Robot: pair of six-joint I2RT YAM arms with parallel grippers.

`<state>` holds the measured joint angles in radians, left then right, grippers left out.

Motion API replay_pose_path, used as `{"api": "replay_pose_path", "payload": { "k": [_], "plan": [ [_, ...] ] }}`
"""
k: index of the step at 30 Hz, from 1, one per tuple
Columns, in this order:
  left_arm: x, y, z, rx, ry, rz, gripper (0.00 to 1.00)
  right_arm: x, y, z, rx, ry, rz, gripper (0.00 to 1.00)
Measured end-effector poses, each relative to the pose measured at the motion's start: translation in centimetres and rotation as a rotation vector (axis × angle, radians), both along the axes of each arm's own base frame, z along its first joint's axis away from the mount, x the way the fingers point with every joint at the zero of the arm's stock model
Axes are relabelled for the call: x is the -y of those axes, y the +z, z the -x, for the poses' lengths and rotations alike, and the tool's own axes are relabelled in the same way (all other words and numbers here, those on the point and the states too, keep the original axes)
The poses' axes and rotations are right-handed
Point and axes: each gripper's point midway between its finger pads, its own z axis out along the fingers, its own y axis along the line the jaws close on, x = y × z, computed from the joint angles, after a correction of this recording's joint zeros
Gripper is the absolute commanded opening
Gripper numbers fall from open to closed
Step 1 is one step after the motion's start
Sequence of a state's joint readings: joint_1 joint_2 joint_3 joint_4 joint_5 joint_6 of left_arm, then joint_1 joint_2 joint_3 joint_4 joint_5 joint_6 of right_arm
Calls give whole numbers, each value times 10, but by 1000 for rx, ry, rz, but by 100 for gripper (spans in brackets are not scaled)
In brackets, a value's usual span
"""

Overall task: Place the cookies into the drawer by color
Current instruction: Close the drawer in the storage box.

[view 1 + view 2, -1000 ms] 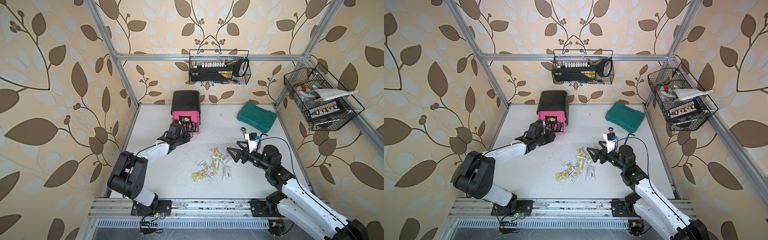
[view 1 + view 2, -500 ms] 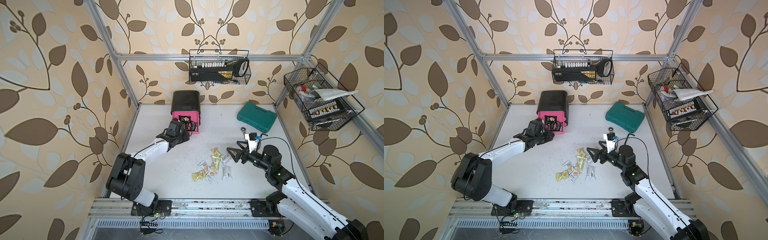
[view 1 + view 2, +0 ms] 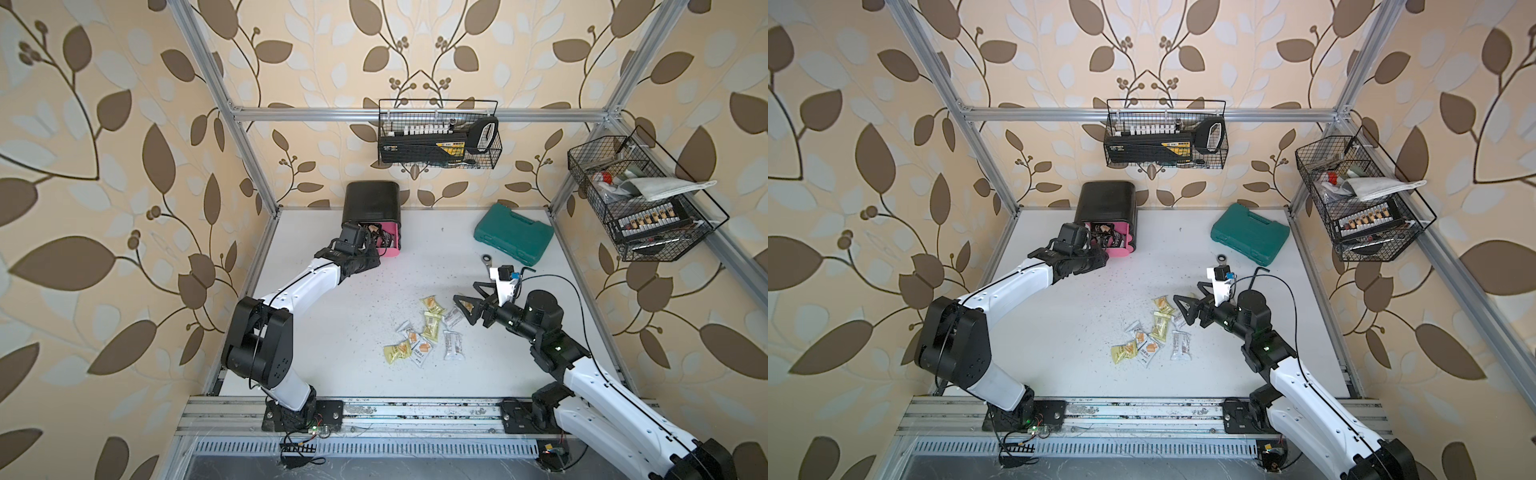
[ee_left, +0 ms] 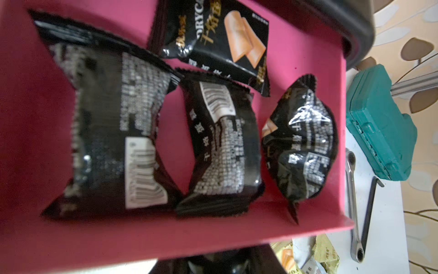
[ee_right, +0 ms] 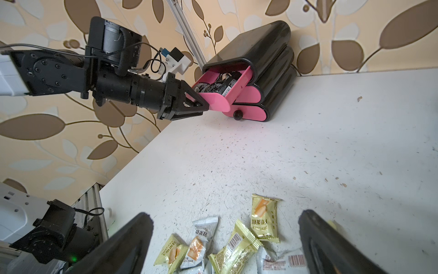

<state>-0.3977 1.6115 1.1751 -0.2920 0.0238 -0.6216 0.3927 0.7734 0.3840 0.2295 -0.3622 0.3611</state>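
Note:
The drawer cabinet (image 3: 371, 201) (image 3: 1106, 201) is black and stands at the back left. Its pink top drawer (image 5: 222, 95) is pulled out and holds several black cookies (image 4: 222, 142) (image 5: 218, 85). My left gripper (image 5: 201, 104) (image 4: 220, 263) is at that drawer's front, shut on its knob, which is mostly hidden. Pale yellow cookies (image 3: 431, 305) (image 5: 263, 218) and white ones (image 3: 452, 347) (image 5: 203, 230) lie in a loose pile mid-table (image 3: 1156, 332). My right gripper (image 3: 465, 290) (image 3: 1187, 290) (image 5: 225, 213) hovers open over the pile's right side with nothing between its fingers.
A teal tool case (image 3: 514, 237) (image 4: 379, 123) lies at the back right. A ratchet wrench (image 3: 485, 259) (image 4: 352, 201) and a hex key (image 3: 1258, 270) lie just in front of it. Wire baskets (image 3: 438, 133) (image 3: 640, 199) hang on the back and right walls.
My left gripper has shifted toward the cabinet, and the top drawer stands a little less far out. The right arm has not moved.

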Motion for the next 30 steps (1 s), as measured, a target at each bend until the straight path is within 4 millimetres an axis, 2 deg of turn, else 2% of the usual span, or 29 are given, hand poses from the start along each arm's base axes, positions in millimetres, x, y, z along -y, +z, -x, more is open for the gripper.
{"api": "replay_pose_path", "payload": {
  "k": [11,19,28,30],
  "plan": [
    [-5,7,-49,11,10,-28,22,0,0,0,0,0,0,99],
    [-3,8,-74,19,13,-28,29,0,0,0,0,0,0,99],
    [-6,9,-84,12,21,-33,30,0,0,0,-1,0,0,99],
    [-8,9,-85,13,24,-32,34,0,0,0,-1,0,0,99]
  ]
}}
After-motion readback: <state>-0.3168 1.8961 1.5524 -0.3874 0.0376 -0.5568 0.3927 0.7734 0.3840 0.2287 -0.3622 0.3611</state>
